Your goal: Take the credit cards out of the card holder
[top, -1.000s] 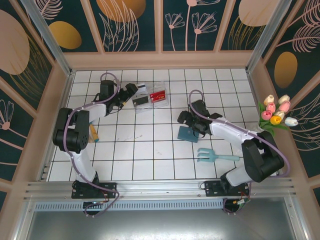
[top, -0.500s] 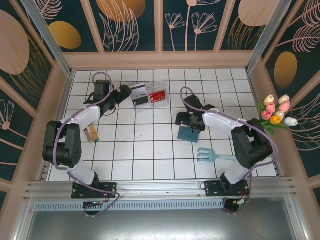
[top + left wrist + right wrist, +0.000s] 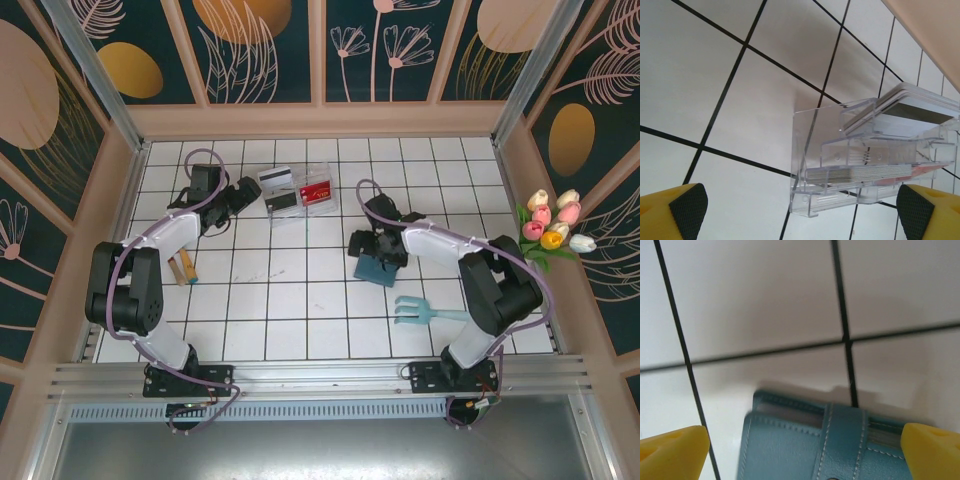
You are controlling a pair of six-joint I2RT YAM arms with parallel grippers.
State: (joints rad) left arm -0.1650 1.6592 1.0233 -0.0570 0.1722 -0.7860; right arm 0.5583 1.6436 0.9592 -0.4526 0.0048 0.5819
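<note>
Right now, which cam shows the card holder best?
Right wrist: the card holder is close up, with its stitching and strap clear, though its lower part is cut off by the frame edge. In top external the card holder is small and partly under the right gripper. Left wrist faces the clear tray instead.

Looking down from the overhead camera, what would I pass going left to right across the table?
Small brown object → left end effector → clear tray → card holder → teal fork toy → tulips.
</note>
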